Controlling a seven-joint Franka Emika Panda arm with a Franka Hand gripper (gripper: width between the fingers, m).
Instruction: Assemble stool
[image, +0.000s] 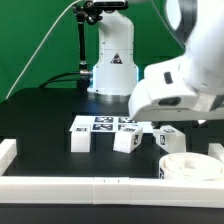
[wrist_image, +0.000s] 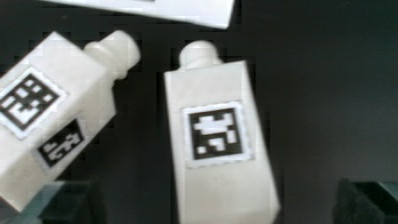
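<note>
Seat: we note a round shallow white dish, the seat, hollow side up on the black table. It lies at the exterior view's right, just behind the front rail. A tag shows on its outer wall.
Seat contents: the legs we see all lie outside it, on the table.
Legs, exterior view: leg A, leg B and leg C lie in a loose row, apart from one another. The row lies just in front of the marker board. Leg C is nearest the seat.
Legs, wrist view: two legs lie side by side, not touching, pegs pointing toward a corner of the marker board. The straight leg shows one tag face-up; the tilted leg shows two. We cannot match them to A, B or C.
Fingers: the dark fingertips stand wide apart. The gripper holds nothing. The straight leg's butt end lies between the tips, with a clear gap on each side. We cannot tell its height above the leg.
Arm: the white arm hangs over the row's right end in the exterior view and hides the gripper there.
</note>
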